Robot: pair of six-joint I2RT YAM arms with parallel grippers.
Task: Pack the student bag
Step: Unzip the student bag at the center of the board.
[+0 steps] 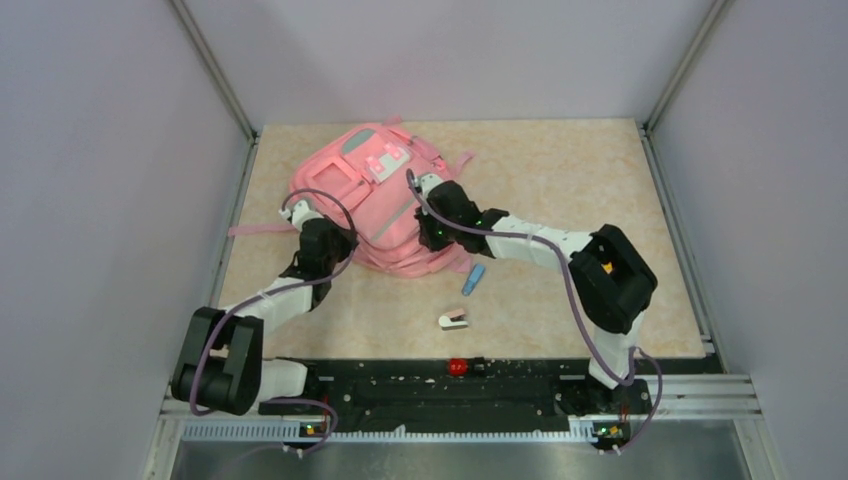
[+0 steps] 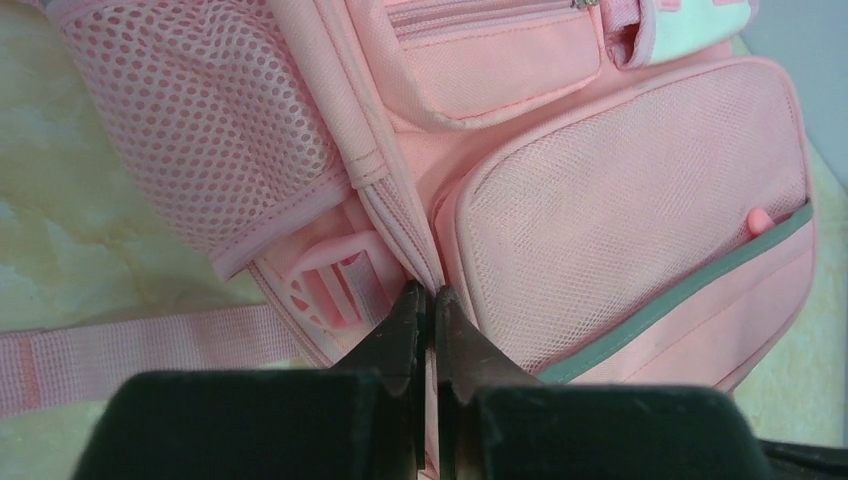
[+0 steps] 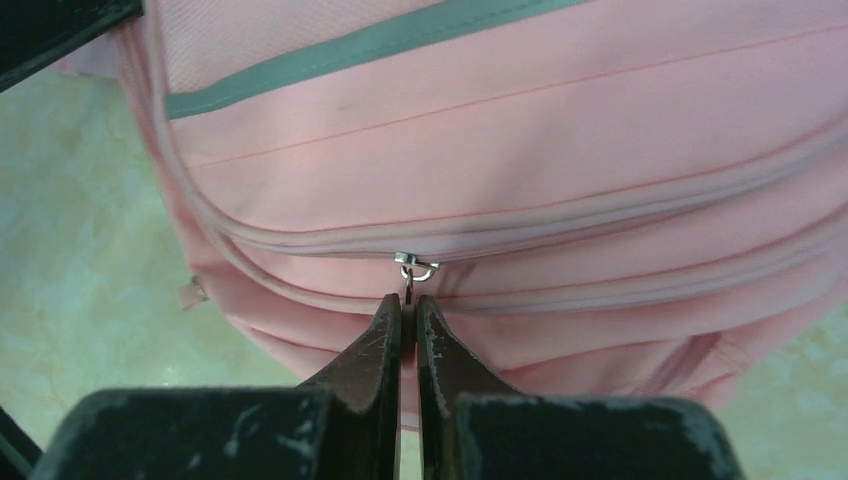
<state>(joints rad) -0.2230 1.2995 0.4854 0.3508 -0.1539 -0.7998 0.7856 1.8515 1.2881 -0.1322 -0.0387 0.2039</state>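
Observation:
The pink student bag (image 1: 370, 185) lies flat at the back left of the table. My left gripper (image 2: 428, 292) is shut on a ridge of the student bag (image 2: 620, 200), a piped seam between the mesh side pocket (image 2: 200, 120) and the mesh front pocket; pink fabric shows between the fingers. In the top view the left gripper (image 1: 343, 243) sits at the bag's near left edge. My right gripper (image 3: 408, 300) is shut on the metal zipper pull (image 3: 415, 268) of a closed zip along the student bag (image 3: 500, 150). From above, the right gripper (image 1: 427, 236) is at the bag's near right edge.
A small blue item (image 1: 473, 279) and a white-and-pink item (image 1: 453, 320) lie on the table in front of the bag. A loose pink strap (image 2: 120, 350) trails left. A red button (image 1: 458, 366) sits on the near rail. Metal posts frame the table.

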